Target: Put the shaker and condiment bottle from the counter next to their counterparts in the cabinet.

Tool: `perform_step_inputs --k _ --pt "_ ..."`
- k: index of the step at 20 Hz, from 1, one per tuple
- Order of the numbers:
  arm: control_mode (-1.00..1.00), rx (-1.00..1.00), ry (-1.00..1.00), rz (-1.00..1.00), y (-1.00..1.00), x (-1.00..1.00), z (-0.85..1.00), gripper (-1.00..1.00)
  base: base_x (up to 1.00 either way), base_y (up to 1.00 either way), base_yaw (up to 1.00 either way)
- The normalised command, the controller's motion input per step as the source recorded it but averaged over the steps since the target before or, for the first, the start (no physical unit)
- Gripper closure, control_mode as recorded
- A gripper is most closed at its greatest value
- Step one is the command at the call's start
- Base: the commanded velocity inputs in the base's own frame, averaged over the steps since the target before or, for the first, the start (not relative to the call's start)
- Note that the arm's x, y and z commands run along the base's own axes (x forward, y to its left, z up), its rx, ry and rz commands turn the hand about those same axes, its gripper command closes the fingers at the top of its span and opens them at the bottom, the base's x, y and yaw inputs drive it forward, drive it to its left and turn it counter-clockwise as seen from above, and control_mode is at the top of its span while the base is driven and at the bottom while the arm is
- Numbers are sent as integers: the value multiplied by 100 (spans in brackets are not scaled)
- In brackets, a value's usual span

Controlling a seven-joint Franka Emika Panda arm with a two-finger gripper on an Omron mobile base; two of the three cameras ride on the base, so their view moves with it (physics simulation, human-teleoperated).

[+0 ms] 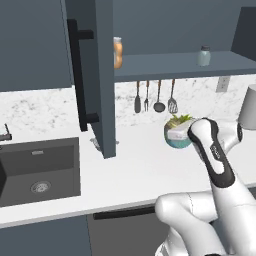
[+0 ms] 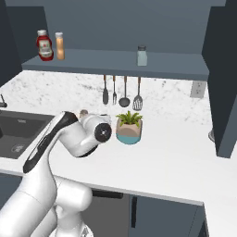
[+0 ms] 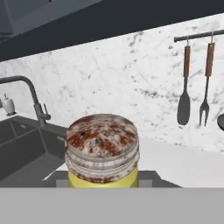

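Note:
The yellow-olive shaker (image 3: 103,151) with its brown-mottled cap sits right in front of the hand camera, held between grey finger pads (image 3: 56,179). My gripper (image 2: 85,118) is shut on it, low over the white counter (image 2: 176,162) just left of the potted plant; the shaker's cap (image 2: 83,112) peeks out beside the hand. The orange condiment bottle (image 2: 59,45) stands on the cabinet shelf (image 2: 176,65) next to a red ketchup bottle (image 2: 44,45). A pale grey-green shaker (image 2: 142,55) stands further right on that shelf. The orange bottle (image 1: 118,52) is half hidden behind the open cabinet door (image 1: 100,75).
A potted plant (image 2: 129,127) stands on the counter close to the hand. Utensils (image 2: 123,90) hang on the back wall. The dark sink (image 1: 40,170) with its tap (image 3: 33,98) lies to the left. A second open door (image 2: 224,78) hangs at the right.

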Motion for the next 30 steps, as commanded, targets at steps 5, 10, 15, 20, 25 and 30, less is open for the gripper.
perform_step_inputs --k 5,10,15,20,25,30 --pt "-100 0 -6 -24 -20 -34 79 100 0 0 0" --pt "-100 0 0 -25 -13 -22 62 100 0 0 0" --pt "-100 0 0 -29 -9 -19 56 100 0 0 0" --pt "-100 0 0 -30 -16 -23 61 100 0 0 0" --pt "-100 3 4 -29 -23 -9 69 100 0 0 0" --pt "-100 4 6 -24 -39 0 69 100 0 0 0"
